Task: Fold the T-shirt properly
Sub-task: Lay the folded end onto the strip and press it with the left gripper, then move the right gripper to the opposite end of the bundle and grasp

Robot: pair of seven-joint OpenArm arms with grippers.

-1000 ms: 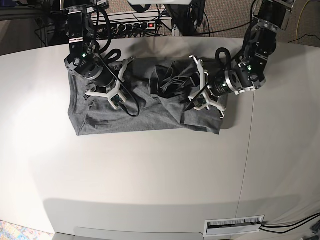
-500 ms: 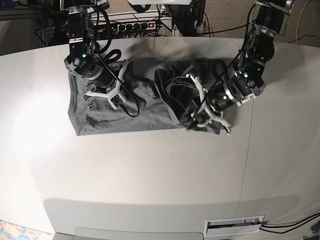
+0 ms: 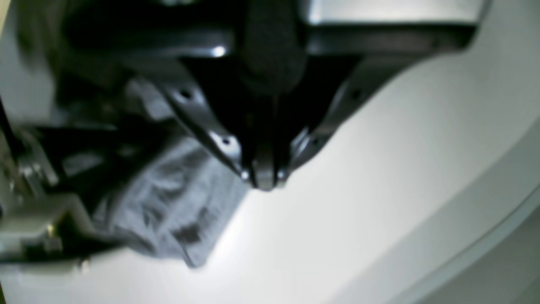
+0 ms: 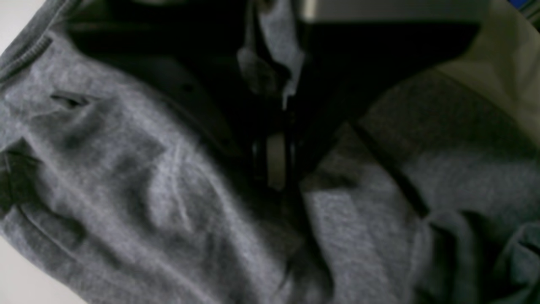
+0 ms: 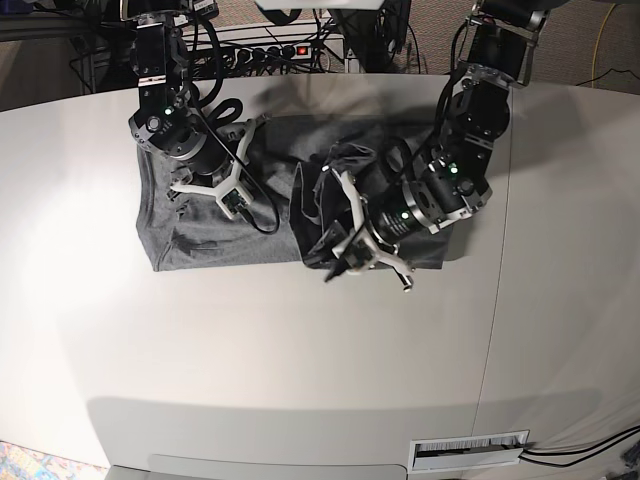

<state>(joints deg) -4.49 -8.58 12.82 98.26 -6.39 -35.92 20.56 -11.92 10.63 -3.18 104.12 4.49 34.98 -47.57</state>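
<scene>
Bright overhead glare, blurred dim wrist views

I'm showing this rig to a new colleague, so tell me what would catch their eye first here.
The crumpled grey T-shirt sprawled across the far half of the white table, its right side bunched up. Both arms crouch over it: the left gripper at the near hem, fingers nearly together, and the right gripper shut, raised over the flatter left part.

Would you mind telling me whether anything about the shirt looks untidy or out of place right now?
Yes. The T-shirt lies fairly flat under the right pincer, but toward the left pincer it is bunched into dark, crumpled folds rather than a clean fold.
</scene>
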